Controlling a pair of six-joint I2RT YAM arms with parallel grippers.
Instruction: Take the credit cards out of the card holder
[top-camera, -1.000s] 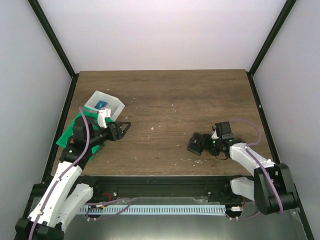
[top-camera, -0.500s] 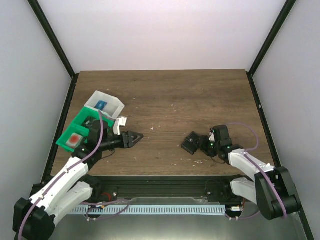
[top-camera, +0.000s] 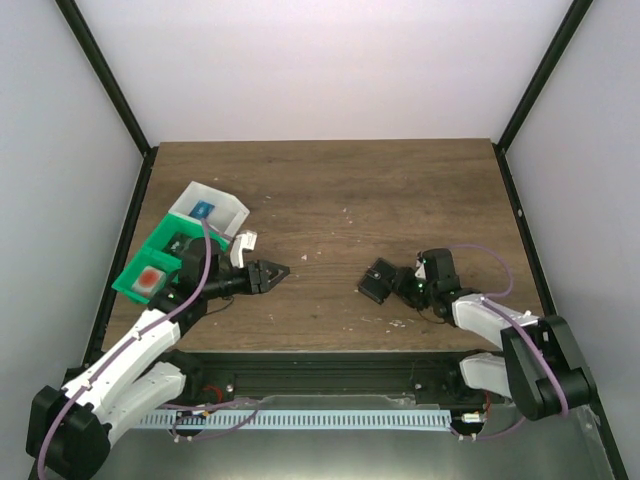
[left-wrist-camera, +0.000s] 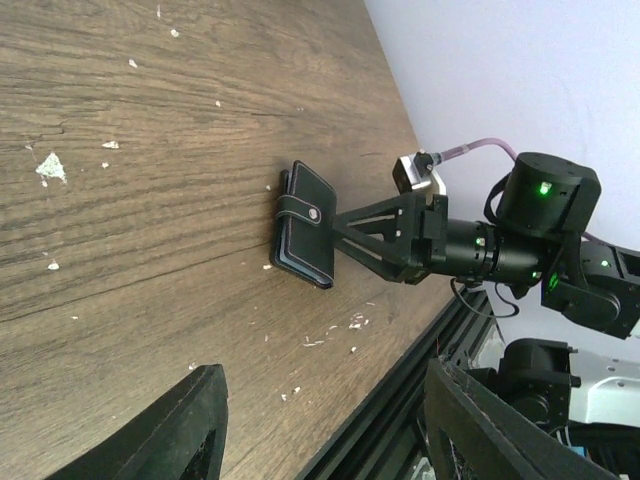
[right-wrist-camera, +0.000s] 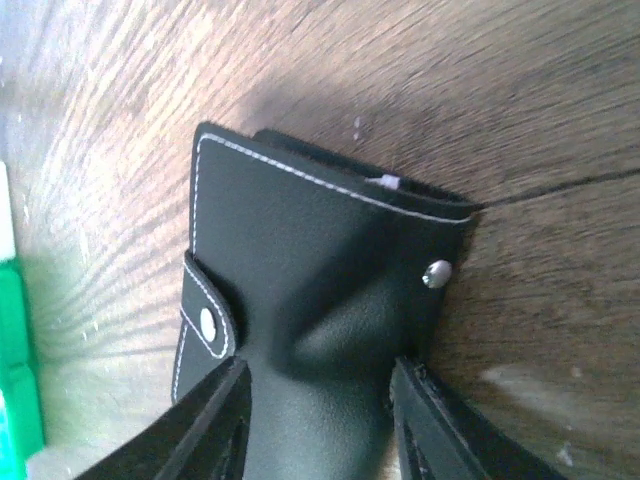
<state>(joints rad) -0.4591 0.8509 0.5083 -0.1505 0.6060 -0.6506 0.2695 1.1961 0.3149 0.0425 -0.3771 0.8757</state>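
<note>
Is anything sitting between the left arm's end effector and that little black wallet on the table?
Nothing visible. Only the bare brown wooden table, dotted with small white specks, lies between the open left end effector and the black stitched card holder, which the right end effector is closing on.

Matt black stitched leather card holder (right-wrist-camera: 310, 260) on grained wooden table (top-camera: 400, 180).
</note>
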